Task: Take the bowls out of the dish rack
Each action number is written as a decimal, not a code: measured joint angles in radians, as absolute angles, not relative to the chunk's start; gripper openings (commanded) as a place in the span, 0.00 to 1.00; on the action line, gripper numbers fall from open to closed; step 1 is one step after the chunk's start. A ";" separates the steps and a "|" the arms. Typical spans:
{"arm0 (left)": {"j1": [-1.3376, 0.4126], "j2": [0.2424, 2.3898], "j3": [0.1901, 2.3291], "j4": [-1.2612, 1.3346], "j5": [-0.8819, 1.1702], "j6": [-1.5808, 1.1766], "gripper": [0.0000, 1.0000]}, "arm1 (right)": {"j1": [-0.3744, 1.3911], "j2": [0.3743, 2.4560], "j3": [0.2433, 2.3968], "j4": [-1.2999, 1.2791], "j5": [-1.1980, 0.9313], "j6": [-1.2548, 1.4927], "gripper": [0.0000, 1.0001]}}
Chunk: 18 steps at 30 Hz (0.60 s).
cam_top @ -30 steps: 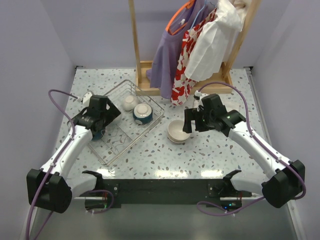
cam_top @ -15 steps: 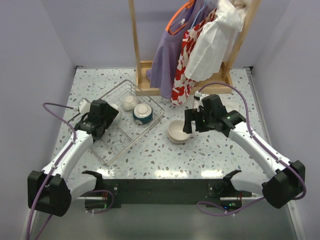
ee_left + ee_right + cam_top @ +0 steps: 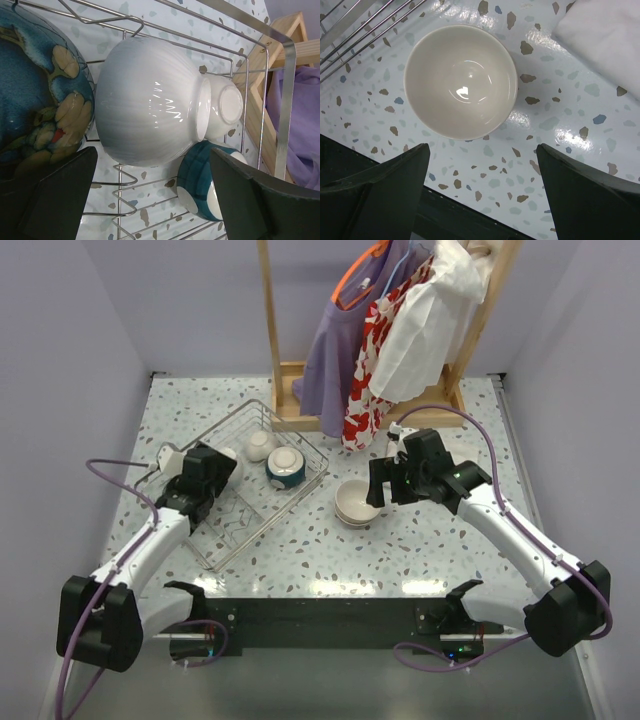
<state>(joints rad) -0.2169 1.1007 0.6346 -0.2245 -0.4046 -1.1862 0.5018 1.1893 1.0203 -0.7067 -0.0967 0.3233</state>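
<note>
**A:** Where are the bowls?

**B:** Four are in the dish rack (image 3: 235,515), left of centre on the table (image 3: 300,550). There is a white ribbed bowl (image 3: 150,102) with a second white bowl (image 3: 222,107) touching or just behind it. The teal-banded bowl (image 3: 200,187) is beside those two, and the dark blue patterned bowl (image 3: 40,90) is on the ribbed bowl's other side. A beige bowl (image 3: 460,80) is already out on the table, just right of the rack.

**A:** Which way do they point?

**B:** The ribbed bowl lies on its side, foot toward the second white bowl and mouth toward the blue one, so its axis runs level. The beige bowl stands upright, mouth up. The rack's long side runs diagonally, near-left to far-right in the overhead view.

**A:** And the end effectors?

**B:** The left end effector (image 3: 152,160) has its fingers spread to either side of the ribbed bowl and pinches nothing. The right end effector (image 3: 482,147) is also spread. It hangs above the beige bowl and holds nothing.

**A:** So what step is this?

**B:** I'd say the left arm is lining up on the ribbed bowl. It would need to push in, close on the bowl, then lift it clear of the wires without knocking its neighbours.
</note>
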 measured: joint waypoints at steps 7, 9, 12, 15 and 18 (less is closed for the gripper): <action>-0.217 1.129 0.630 -0.192 -0.402 -1.213 1.00 | 0.502 1.188 1.020 -0.707 -0.096 0.312 0.93; -0.217 1.131 0.624 -0.175 -0.402 -1.216 1.00 | 0.502 1.188 1.020 -0.707 -0.097 0.310 0.93; -0.217 1.137 0.609 -0.143 -0.401 -1.224 1.00 | 0.502 1.186 1.020 -0.707 -0.096 0.308 0.93; -0.217 1.137 0.591 -0.108 -0.402 -1.242 1.00 | 0.502 1.180 1.020 -0.708 -0.096 0.304 0.93; -0.219 1.136 0.570 -0.065 -0.401 -1.261 1.00 | 0.502 1.172 1.020 -0.708 -0.096 0.301 0.93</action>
<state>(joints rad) -0.2188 1.1362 0.5701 -0.0650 -0.4011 -1.2606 0.5018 1.1721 1.0203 -0.7082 -0.0959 0.3008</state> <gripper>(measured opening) 0.996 0.928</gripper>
